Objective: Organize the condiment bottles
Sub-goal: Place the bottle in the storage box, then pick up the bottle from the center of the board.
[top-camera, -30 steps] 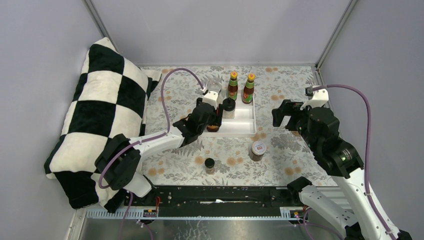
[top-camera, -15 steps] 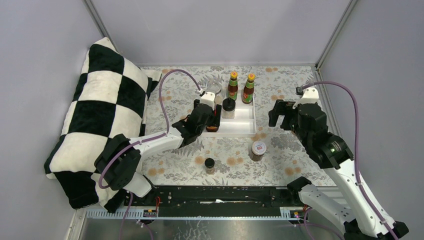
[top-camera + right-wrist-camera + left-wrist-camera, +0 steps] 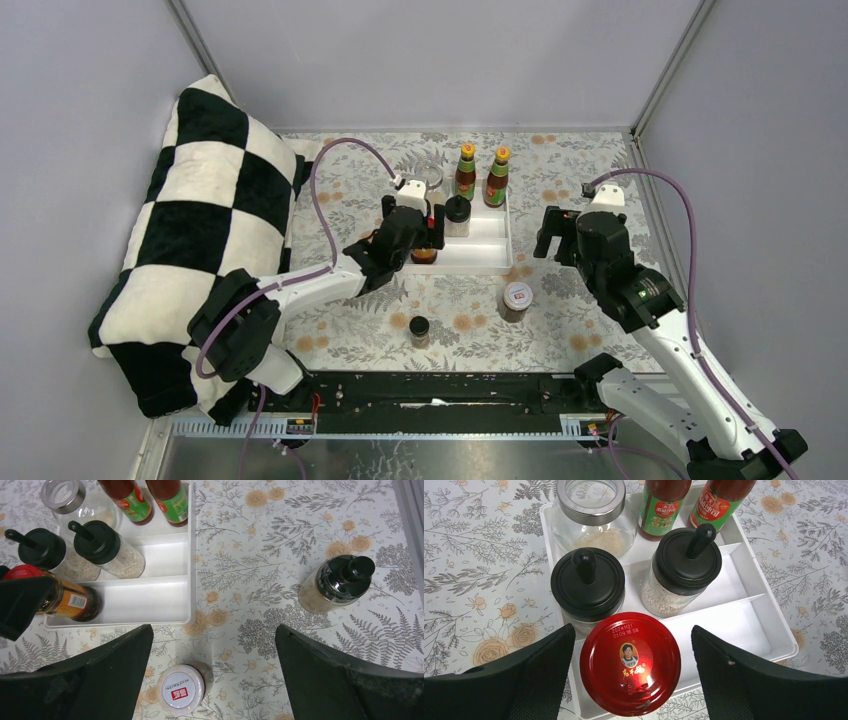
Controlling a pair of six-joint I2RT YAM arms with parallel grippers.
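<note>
In the left wrist view a red-lidded jar (image 3: 630, 662) stands in the near left corner of the white tray (image 3: 734, 625). My left gripper (image 3: 632, 628) is open around it, with a gap on each side of the lid. Behind it in the tray are two black-lidded jars (image 3: 587, 582) (image 3: 687, 560), a clear jar with a metal lid (image 3: 591, 500) and two red-sauce bottles (image 3: 664, 505). My right gripper (image 3: 214, 630) hangs open above the table. Below it stands a white-lidded jar (image 3: 181, 690), and a black-lidded jar (image 3: 337, 582) stands to its right.
A small black-lidded jar (image 3: 419, 328) stands alone near the front of the floral tablecloth. A black-and-white checked pillow (image 3: 200, 230) fills the left side. Grey walls close in the back and both sides. The tray's right compartments (image 3: 485, 245) hold nothing.
My left gripper has opened and let go of the red-lidded jar, which now stands in the tray. My right arm has moved down a little, still open.
</note>
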